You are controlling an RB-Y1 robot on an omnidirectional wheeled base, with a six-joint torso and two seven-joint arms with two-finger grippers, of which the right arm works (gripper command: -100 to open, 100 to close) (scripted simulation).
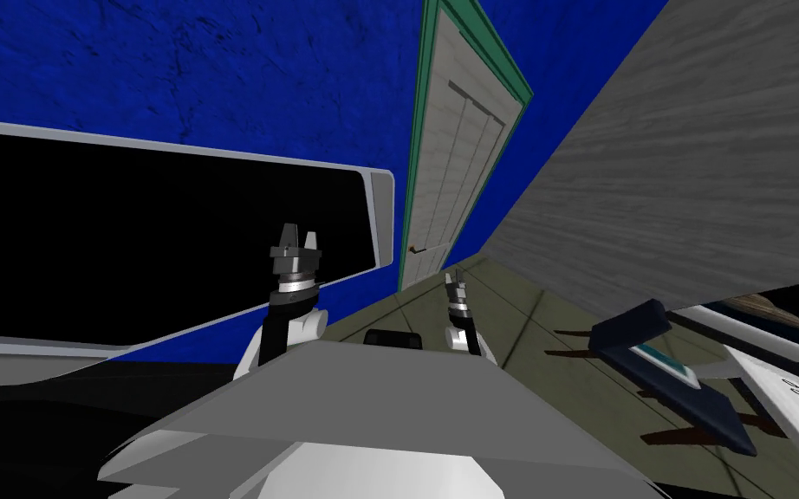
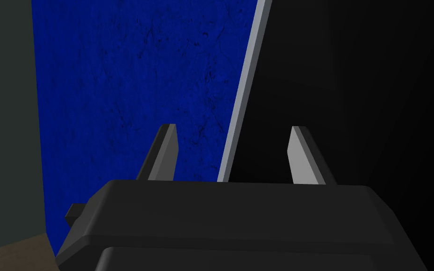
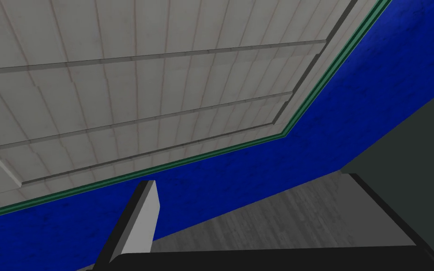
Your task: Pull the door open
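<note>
A pale, panelled door, the thing to be pulled, stood in a green frame set into a deep blue wall, and it looked fully shut. A small dark handle sat on the edge of the door nearer the left gripper. The right gripper was raised close in front of the door, just below and beside the handle and apart from it. It seemed placed there to reach for the handle, so the task looked barely begun. Its wrist camera looked up along the door's panels and frame, and how its grasp was set could not be told. The left gripper was held up well away from the door, in front of a black area edged by a light grey border. Its fingers were spread with nothing between them, and the arm was probably parked clear of the door's swing. An olive tiled floor ran up to the foot of the door. On the side of the door away from the left gripper, a grey wood-grained wall leaned in. Farther from the door on that side lay a dark blue piece of furniture, its kind unclear.
</note>
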